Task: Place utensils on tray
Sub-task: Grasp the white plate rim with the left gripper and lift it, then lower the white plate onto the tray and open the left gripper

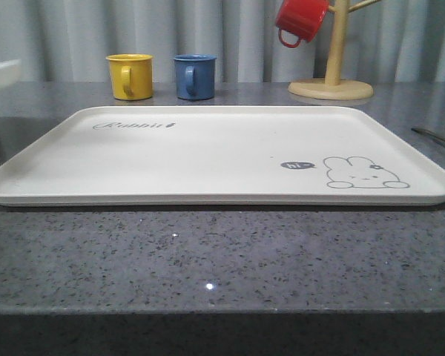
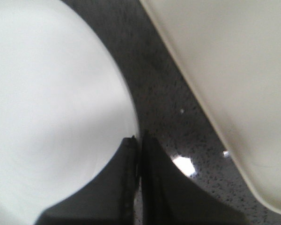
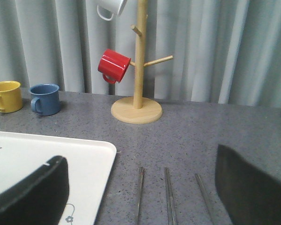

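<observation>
Grey speckled stone worktop in front. Large cream rectangular tray w/ rabbit print sits flat on it, nothing on it. Left end effector: fingers pressed together, tips at rim of round white plate, just beside tray edge; it grips the plate. Right end effector: wide apart, holding nothing, above thin metal utensil handles right of tray. Further back: yellow mug, blue mug, wooden mug tree w/ red mug.
</observation>
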Controlling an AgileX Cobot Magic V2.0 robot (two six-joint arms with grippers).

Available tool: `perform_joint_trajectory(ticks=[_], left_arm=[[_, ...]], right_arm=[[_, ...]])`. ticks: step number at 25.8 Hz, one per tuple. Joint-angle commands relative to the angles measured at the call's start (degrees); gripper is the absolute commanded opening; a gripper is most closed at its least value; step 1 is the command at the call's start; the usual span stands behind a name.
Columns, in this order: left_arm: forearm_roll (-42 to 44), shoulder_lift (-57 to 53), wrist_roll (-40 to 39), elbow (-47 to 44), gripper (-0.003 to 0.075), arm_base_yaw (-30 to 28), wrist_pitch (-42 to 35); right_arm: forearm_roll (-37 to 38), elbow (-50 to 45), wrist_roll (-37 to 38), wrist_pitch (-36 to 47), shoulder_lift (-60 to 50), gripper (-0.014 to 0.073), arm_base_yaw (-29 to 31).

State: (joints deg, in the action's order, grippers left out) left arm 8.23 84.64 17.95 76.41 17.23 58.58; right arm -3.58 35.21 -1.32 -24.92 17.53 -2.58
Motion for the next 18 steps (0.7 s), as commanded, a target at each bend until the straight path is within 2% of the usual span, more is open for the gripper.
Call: perform_joint_trajectory(ticks=[1, 5, 10, 12, 18], left_arm=[[2.1, -4.3, -0.5, 5.2, -0.0018, 5.0, -2.1], [3.3, -3.7, -0.5, 8.8, -0.0018, 14.7, -2.8], [3.1, 0.9, -0.5, 9.1, -0.0018, 26.4, -2.6], [2.3, 3.2, -0.5, 9.1, -0.0018, 28.6, -1.7], [-2.1, 9.8, -0.5, 9.1, -0.0018, 28.9, 1.8]], right_arm=[[-0.1, 1.9, -0.3, 4.7, 1.0, 0.0653, 0.2], [-0.1, 1.9, -0.3, 4.7, 1.0, 0.0653, 0.2], [-0.1, 1.9, -0.3, 4.7, 1.0, 0.0653, 0.2], [-0.1, 1.9, -0.3, 4.7, 1.0, 0.0653, 0.2], [-0.1, 1.9, -0.3, 4.7, 1.0, 0.0653, 0.2]])
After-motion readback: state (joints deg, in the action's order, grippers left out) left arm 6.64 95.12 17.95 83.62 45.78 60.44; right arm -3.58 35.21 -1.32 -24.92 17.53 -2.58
